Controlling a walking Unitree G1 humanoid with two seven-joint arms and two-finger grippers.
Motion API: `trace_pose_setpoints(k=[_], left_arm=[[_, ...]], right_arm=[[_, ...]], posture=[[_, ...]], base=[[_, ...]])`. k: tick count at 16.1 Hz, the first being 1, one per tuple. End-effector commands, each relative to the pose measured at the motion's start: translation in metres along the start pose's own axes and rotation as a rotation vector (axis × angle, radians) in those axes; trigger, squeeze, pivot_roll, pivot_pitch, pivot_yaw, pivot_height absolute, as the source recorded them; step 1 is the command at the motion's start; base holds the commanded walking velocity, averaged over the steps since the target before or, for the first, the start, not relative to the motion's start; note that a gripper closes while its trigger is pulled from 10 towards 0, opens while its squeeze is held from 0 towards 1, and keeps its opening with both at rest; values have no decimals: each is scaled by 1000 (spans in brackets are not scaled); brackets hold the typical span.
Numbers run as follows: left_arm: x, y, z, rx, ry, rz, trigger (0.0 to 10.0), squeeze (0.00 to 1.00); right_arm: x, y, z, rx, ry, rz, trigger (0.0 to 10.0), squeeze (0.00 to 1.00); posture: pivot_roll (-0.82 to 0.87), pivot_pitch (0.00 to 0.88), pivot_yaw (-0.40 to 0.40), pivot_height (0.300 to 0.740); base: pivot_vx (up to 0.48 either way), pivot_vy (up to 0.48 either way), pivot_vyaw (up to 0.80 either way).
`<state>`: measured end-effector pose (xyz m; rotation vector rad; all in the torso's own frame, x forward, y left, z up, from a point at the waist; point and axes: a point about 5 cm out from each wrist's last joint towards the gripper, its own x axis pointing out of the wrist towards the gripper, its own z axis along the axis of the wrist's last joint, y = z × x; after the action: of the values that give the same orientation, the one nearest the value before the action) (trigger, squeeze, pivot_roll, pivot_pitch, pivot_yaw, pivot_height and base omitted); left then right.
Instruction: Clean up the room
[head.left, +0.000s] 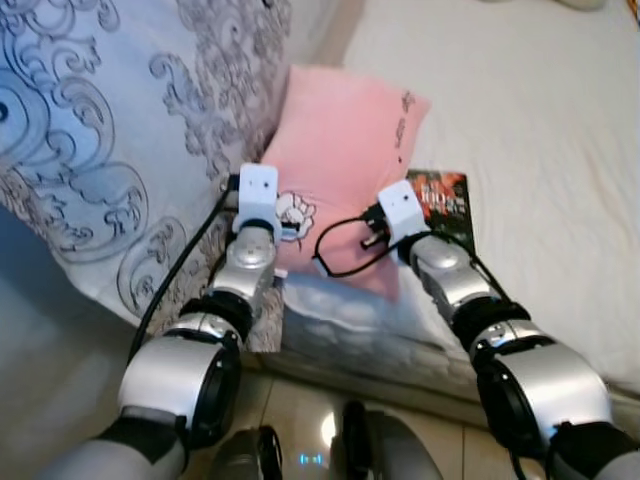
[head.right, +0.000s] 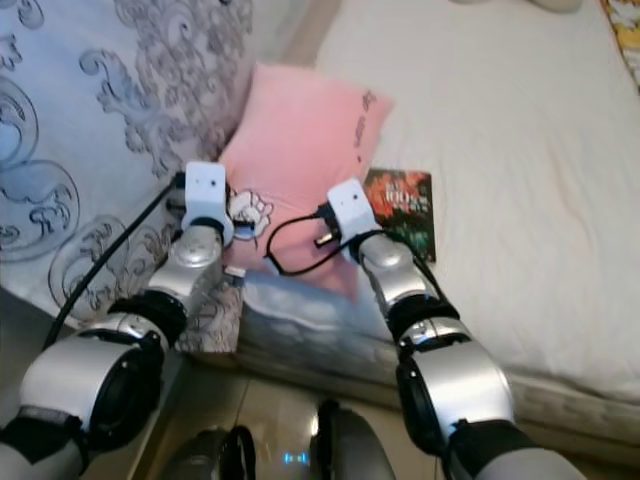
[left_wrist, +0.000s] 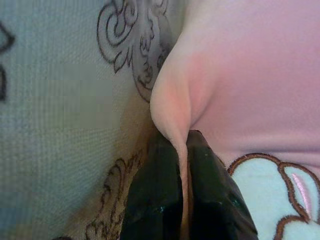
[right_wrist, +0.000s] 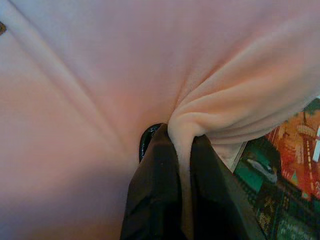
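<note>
A pink pillow with a small cartoon print lies on the bed, leaning against a grey patterned duvet. My left gripper is shut on a fold of the pillow's left edge; both black fingers pinch the pink fabric. My right gripper is shut on a fold at the pillow's right lower edge, its fingers squeezing the fabric. Both wrists are raised at the pillow's sides in the eye views.
A dark book with a red and green cover lies on the white mattress right of the pillow, partly under my right wrist. The bed's front edge and tiled floor lie below my arms.
</note>
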<state>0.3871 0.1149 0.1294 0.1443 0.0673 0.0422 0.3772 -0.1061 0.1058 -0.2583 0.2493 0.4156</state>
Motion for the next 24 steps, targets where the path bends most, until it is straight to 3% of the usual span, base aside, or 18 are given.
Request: trace_pose_setpoints(k=[1, 2, 4, 5, 7, 9, 11, 13, 16, 20, 22, 24], left_arm=[[6, 11, 18, 49, -74, 44, 10000, 898], [8, 9, 30, 78, -127, 32, 10000, 1000], [14, 5, 67, 126, -279, 10, 10000, 1000], [15, 7, 80, 117, -323, 18, 10000, 1000], [16, 12, 104, 54, -407, 41, 10000, 1000], [14, 18, 115, -16, -478, 63, 10000, 1000], [11, 18, 105, -67, -472, 24, 10000, 1000], [3, 7, 76, -112, -408, -91, 10000, 1000], [-21, 3, 33, -73, -352, -201, 10000, 1000], [-63, 8, 6, -52, -311, -300, 10000, 1000], [-86, 8, -13, -57, -244, -325, 10000, 1000], [-99, 13, -26, -88, -207, -320, 10000, 1000]], right_arm=[[-3, 0, -19, 54, 84, -19, 10000, 1000], [-2, 0, -15, 97, 68, -33, 10000, 1000], [0, 1, -10, 234, 37, -64, 10000, 1000], [0, 2, -10, 253, 28, -75, 10000, 1000], [1, -3, -1, 201, -13, -86, 10000, 1000], [1, -15, 17, 189, -90, -131, 10000, 1000], [0, -21, 25, 217, -148, -152, 10000, 1000], [-6, -25, 23, 225, -225, -197, 10000, 1000], [-26, -26, 4, 208, -311, -280, 10000, 1000], [-82, -15, -34, 166, -349, -436, 10000, 1000], [-119, -20, -46, 154, -346, -547, 10000, 1000], [-137, -24, -63, 144, -284, -607, 10000, 1000]], posture=[[-159, 279, -1, 740], [-158, 272, -2, 740], [-158, 266, 1, 740], [-155, 261, 2, 740], [-154, 250, 5, 740], [-155, 216, 6, 740], [-138, 182, -4, 740], [-126, 102, 1, 740], [-117, 12, 22, 740], [-97, 0, 34, 740], [-100, 0, 37, 740], [-103, 0, 35, 740]], base=[[0, 0, 0], [0, 0, 0], [0, 0, 0], [0, 0, 0], [0, 0, 0], [0, 0, 0], [0, 0, 0], [0, 0, 0], [0, 0, 0], [0, 0, 0], [0, 0, 0], [0, 0, 0]])
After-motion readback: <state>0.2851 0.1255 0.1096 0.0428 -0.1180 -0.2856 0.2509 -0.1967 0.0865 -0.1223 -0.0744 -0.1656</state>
